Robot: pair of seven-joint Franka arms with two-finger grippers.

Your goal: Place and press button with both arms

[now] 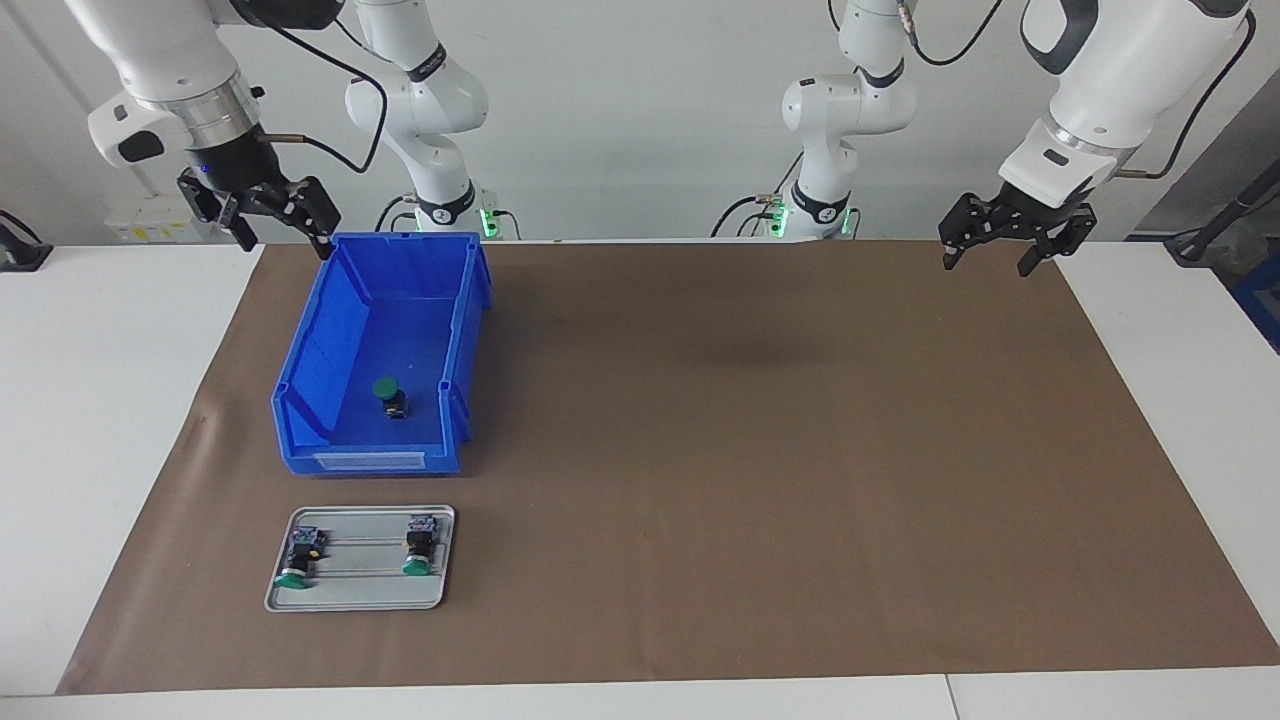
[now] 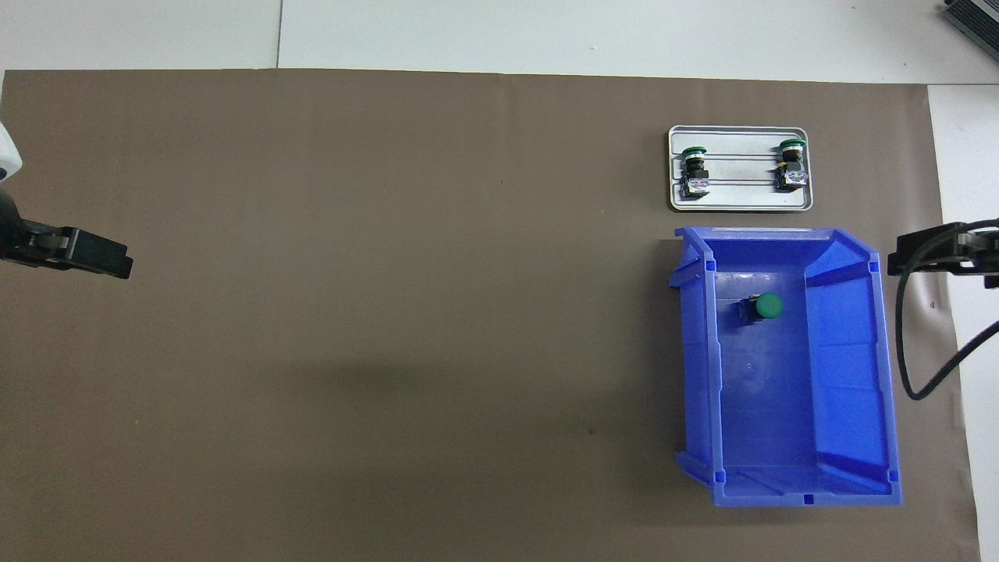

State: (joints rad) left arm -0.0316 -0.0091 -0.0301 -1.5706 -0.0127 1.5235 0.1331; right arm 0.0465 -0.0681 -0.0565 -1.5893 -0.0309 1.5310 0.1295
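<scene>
Inside the blue plastic bin, on its floor, stands the green-capped black push-button. Just beside the bin, farther from the robots, a grey metal tray carries two more such buttons, lying down. Both arms wait raised: the right gripper over the bin's corner, the left gripper over the brown mat's edge, fingers spread, holding nothing.

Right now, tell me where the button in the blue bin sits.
The button lies on the floor of the blue bin, toward the right arm's end of the table, in the bin's half nearest the metal tray holding two similar buttons.
</scene>
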